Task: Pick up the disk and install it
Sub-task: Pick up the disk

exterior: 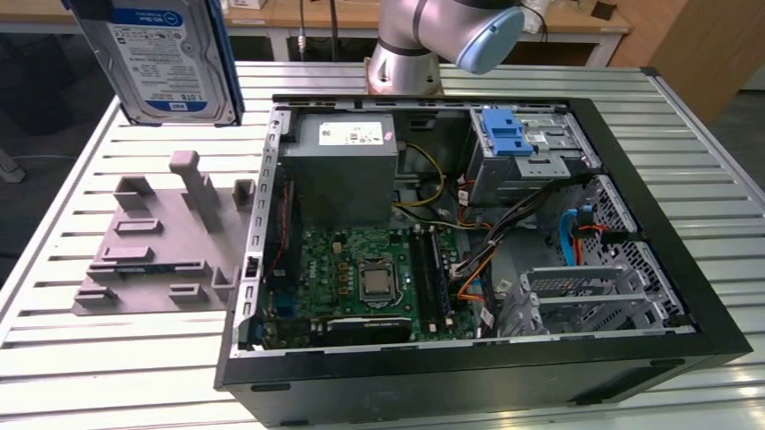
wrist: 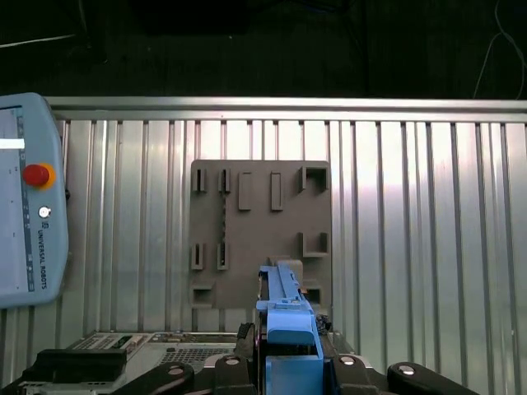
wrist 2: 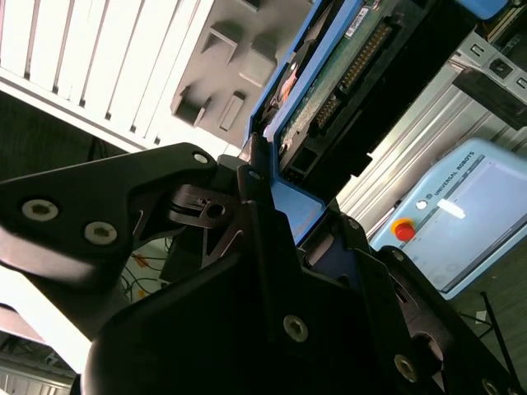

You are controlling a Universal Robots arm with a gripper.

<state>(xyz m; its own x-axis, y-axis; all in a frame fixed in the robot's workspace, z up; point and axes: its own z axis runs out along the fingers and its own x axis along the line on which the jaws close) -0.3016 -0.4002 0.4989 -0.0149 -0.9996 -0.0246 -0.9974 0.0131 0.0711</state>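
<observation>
Slats of the surface (exterior: 107,358) are seen nearest, carrying an open computer case (exterior: 478,381) and a grey fixture (exterior: 161,237); farther back, at the exterior view's upper left, the disk (exterior: 161,58) is held aloft, pinched by the hand (wrist: 290,350) at its blue carrier (wrist: 288,317).

Bright even light, glare on the slatted table (wrist: 428,214), the disk (exterior: 167,63) well lit, computer case (exterior: 478,372) shadowed inside

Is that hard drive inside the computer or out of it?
Out. The disk hangs upright in the air above the grey holder, beside the open computer case; the tool grips its blue bracket.
</observation>
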